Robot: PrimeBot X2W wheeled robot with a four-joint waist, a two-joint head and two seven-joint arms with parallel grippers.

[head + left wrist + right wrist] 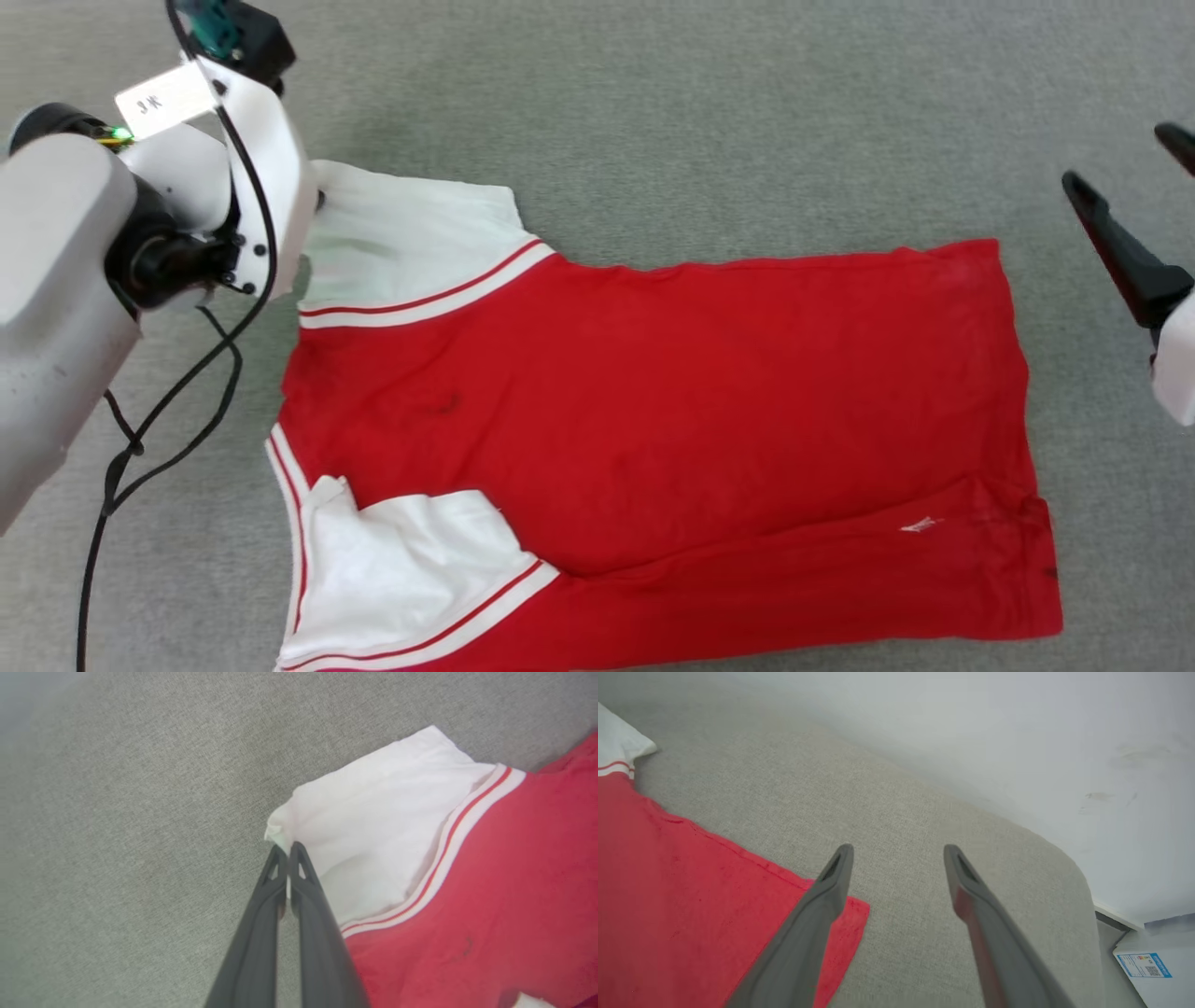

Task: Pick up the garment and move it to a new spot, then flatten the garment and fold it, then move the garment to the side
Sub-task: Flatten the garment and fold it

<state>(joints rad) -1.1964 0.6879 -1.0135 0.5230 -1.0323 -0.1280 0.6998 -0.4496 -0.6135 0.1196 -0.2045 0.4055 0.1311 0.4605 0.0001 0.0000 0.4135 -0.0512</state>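
- Garment (653, 392): a red T-shirt lying spread out across the middle of the grey padded surface (709, 103). Its sleeves point to the robot's left and its hem (1018, 401) to the right.
- The body lies mostly flat. One long crease runs along the near side, close to a small white mark (920, 525).
- The far sleeve (411, 243) is white with striped trim and lies open. The near sleeve (401, 569) is rumpled and partly turned over onto the red cloth.
- Handling, as a judgement: the cloth looks thin, soft and light. It should drape and sag from any single hold, it will not break, and it may drag on the woven surface.
- Best holds look like corners and seams: the sleeve tips on one side and the hem corners on the other. A pinch in the middle would likely bunch it.
- Left gripper (286, 848): the fingers are pressed together on the outer corner of the far sleeve. A small tuft of white cloth pokes out past the tips.
- Right gripper (899, 851): the fingers are spread wide with nothing between them. It hovers above the surface just beyond the far hem corner (854, 910).
- Surroundings: a pale wall (1017, 742) runs behind the surface's rounded far corner. A labelled white box (1143, 966) sits past that corner.
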